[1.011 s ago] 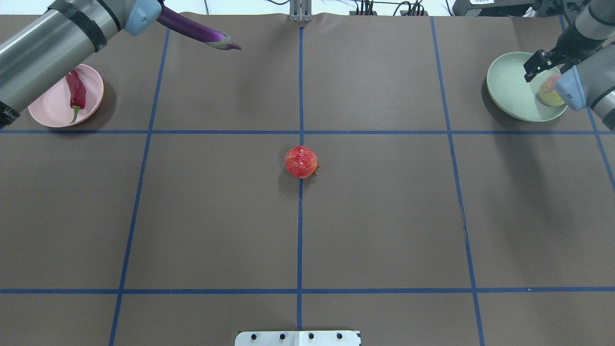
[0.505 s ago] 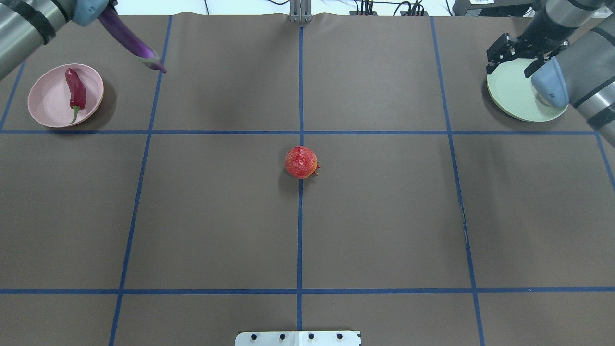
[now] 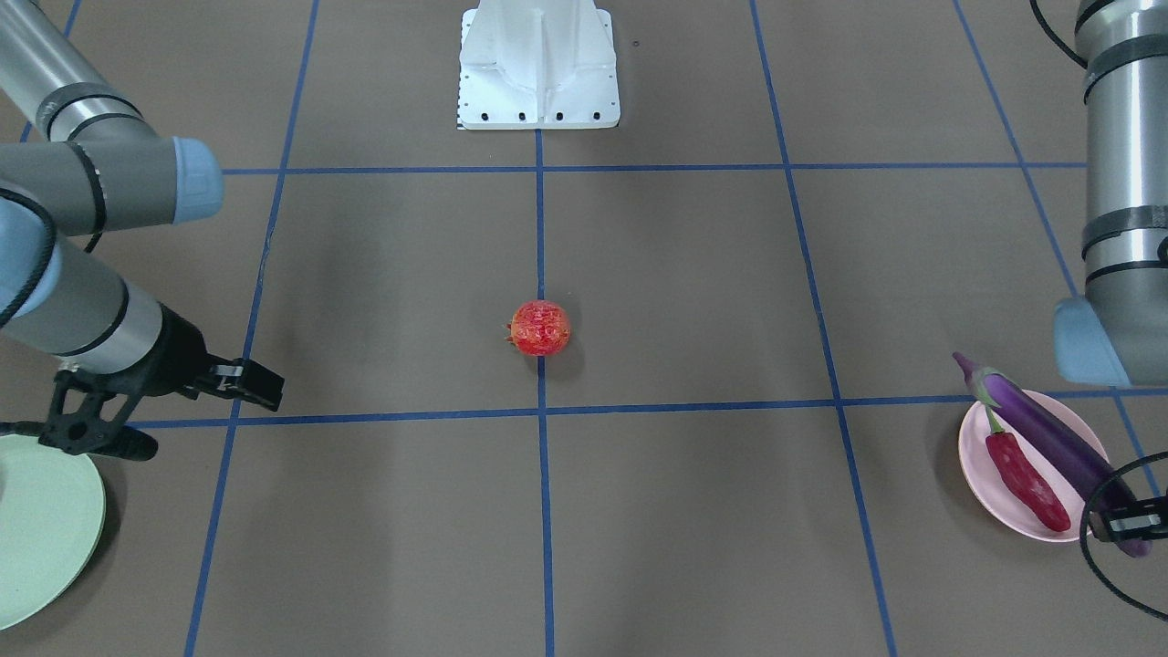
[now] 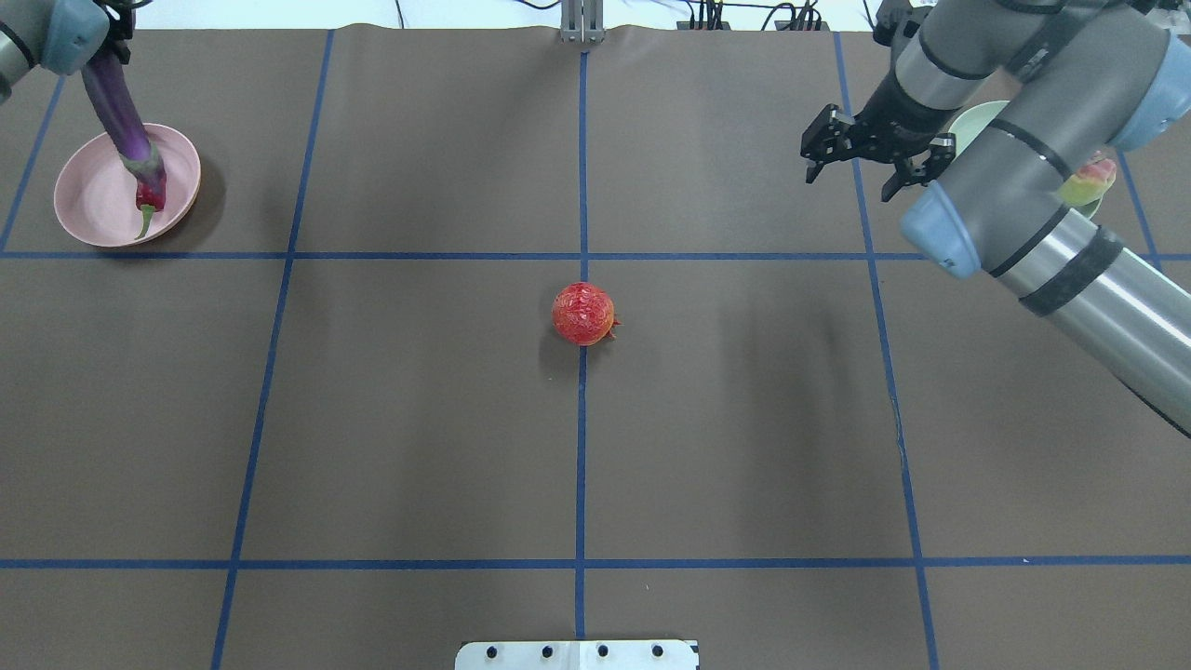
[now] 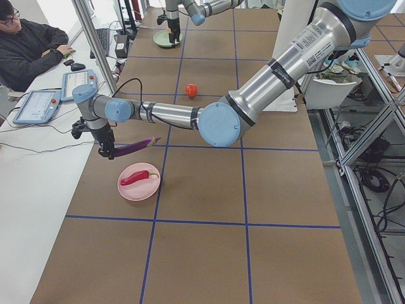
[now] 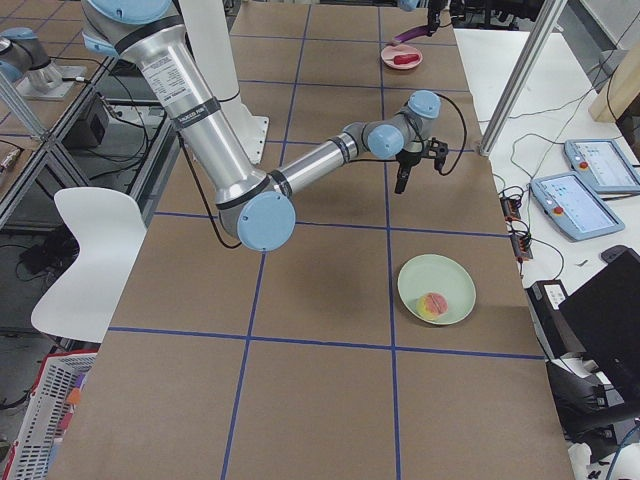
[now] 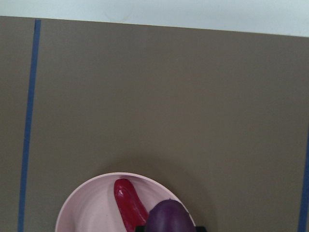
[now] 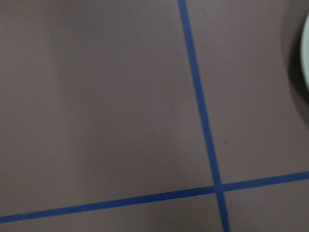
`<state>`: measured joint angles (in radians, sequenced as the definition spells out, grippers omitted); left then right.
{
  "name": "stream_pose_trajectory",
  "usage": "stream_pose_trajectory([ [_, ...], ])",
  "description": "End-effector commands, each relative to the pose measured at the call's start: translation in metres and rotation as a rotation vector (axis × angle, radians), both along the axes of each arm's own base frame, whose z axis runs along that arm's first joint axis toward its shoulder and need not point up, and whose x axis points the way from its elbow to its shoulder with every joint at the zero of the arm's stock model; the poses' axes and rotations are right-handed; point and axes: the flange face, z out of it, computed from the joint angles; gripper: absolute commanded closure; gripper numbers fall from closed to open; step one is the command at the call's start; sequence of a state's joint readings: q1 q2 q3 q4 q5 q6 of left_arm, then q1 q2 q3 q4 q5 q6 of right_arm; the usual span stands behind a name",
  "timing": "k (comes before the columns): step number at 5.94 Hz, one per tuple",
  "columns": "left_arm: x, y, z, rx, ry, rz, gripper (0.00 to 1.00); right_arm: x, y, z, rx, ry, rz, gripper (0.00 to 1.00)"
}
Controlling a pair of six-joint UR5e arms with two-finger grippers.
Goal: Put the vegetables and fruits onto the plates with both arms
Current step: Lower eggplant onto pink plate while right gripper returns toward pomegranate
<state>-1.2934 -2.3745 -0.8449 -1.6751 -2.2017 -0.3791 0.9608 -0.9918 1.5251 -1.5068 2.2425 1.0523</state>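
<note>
My left gripper (image 3: 1128,527) is shut on the thick end of the purple eggplant (image 4: 116,107) and holds it tilted above the pink plate (image 4: 88,200), calyx tip down. The red chili (image 4: 149,191) lies on that plate; the left wrist view shows the chili (image 7: 129,203) beside the eggplant (image 7: 166,217). My right gripper (image 4: 849,184) is open and empty, in the air left of the green plate (image 6: 445,275). The peach (image 6: 432,303) lies on the green plate. The red-orange fruit (image 4: 583,314) sits on the table at the centre line.
The white base block (image 3: 538,64) stands at the robot's side of the table. Blue tape lines divide the brown table cover. An operator (image 5: 31,44) sits by tablets beyond the far table edge.
My left arm swung the eggplant left, from the far table edge to over the pink plate. My right gripper moved left, off the green plate, with the peach left on it.
</note>
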Motion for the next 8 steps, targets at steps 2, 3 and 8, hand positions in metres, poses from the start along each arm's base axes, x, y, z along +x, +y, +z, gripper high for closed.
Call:
stream_pose_trajectory([
  [2, -0.004, 0.028, 0.073, 0.013, -0.007, 0.042, 1.0, -0.067, 0.029, -0.066, -0.041, -0.026, 0.051, 0.0],
  [3, 0.009, 0.037, 0.088, 0.026, -0.003, 0.053, 1.0, -0.077, 0.034, -0.078, -0.039, -0.028, 0.063, 0.0],
  [8, 0.053, 0.055, 0.122, 0.048, -0.067, 0.025, 1.0, -0.145, 0.083, -0.138, -0.056, -0.06, 0.084, 0.0],
])
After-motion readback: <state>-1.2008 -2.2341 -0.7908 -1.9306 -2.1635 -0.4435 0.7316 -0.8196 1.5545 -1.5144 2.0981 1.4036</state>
